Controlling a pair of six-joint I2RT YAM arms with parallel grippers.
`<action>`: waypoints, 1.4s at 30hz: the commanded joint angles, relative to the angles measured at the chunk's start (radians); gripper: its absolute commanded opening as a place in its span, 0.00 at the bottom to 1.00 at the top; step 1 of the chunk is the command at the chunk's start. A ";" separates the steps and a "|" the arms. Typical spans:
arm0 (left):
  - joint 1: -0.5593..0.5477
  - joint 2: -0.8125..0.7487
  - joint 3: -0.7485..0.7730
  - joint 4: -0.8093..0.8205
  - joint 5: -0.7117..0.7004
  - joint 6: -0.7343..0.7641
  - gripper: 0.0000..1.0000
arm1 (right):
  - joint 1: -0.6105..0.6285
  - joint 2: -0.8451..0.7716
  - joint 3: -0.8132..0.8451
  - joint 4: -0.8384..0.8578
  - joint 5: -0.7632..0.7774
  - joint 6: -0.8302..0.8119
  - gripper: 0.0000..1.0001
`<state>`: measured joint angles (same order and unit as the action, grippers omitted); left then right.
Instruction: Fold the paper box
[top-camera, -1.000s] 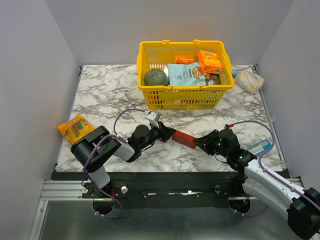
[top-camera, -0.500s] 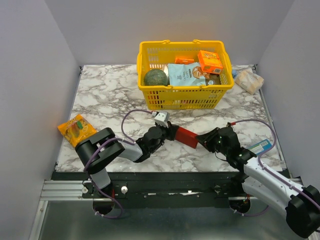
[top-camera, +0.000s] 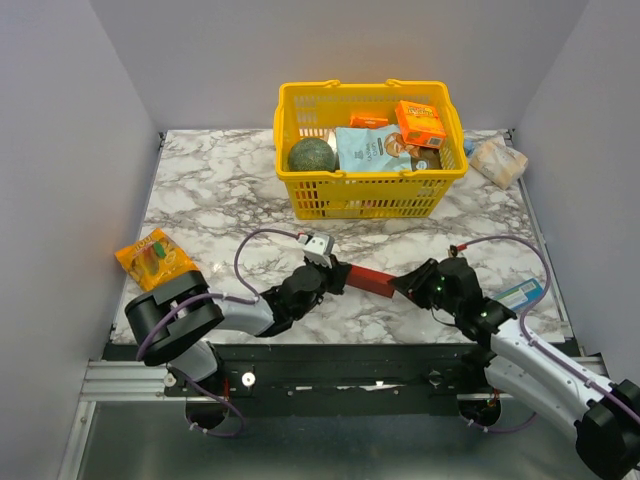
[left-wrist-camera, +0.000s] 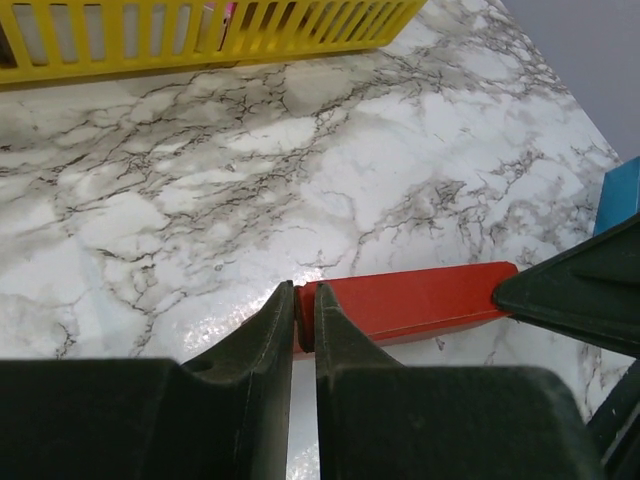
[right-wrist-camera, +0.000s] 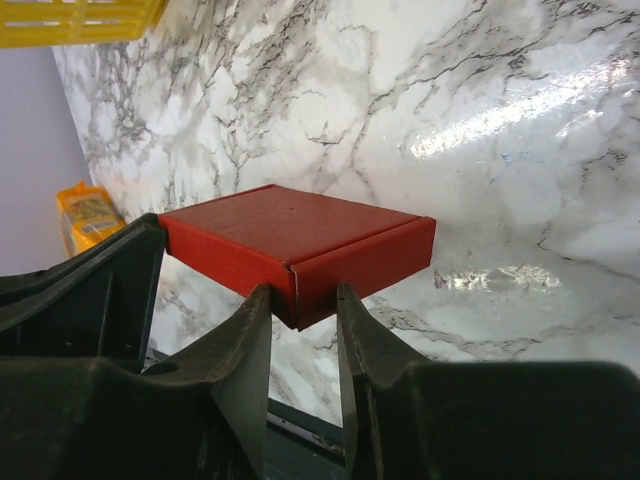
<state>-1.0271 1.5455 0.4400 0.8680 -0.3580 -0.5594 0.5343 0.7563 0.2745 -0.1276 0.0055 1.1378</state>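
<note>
The paper box (top-camera: 372, 282) is a closed flat bright red box held just above the marble table (top-camera: 200, 190) near its front edge. My left gripper (top-camera: 338, 275) is shut on the box's left end; in the left wrist view the jaws (left-wrist-camera: 305, 300) pinch a thin edge of the box (left-wrist-camera: 410, 300). My right gripper (top-camera: 405, 284) holds the right end. In the right wrist view its fingers (right-wrist-camera: 302, 300) grip a corner of the box (right-wrist-camera: 290, 230), one finger on each side wall.
A yellow basket (top-camera: 368, 195) with groceries stands at the back centre. An orange snack packet (top-camera: 152, 257) lies at the left edge. A pale bag (top-camera: 498, 160) lies at the back right, and a blue and white carton (top-camera: 522, 293) at the right edge.
My left arm has swung its elbow out to the left and lowered, and the box has gone from tilted to nearly level between the grippers. The right gripper has barely shifted.
</note>
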 joint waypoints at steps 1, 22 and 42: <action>-0.062 0.019 -0.050 -0.302 0.050 -0.016 0.08 | 0.000 -0.041 -0.028 -0.223 0.022 -0.046 0.13; -0.064 -0.409 -0.098 -0.518 0.071 -0.023 0.91 | 0.000 -0.141 0.113 -0.333 0.033 -0.262 0.73; 0.791 -0.794 0.048 -0.947 0.271 0.035 0.99 | -0.658 0.080 0.336 0.000 -0.153 -0.700 0.94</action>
<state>-0.2924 0.8330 0.4110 0.1032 -0.1196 -0.5632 -0.0658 0.9234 0.5610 -0.1753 -0.0956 0.5507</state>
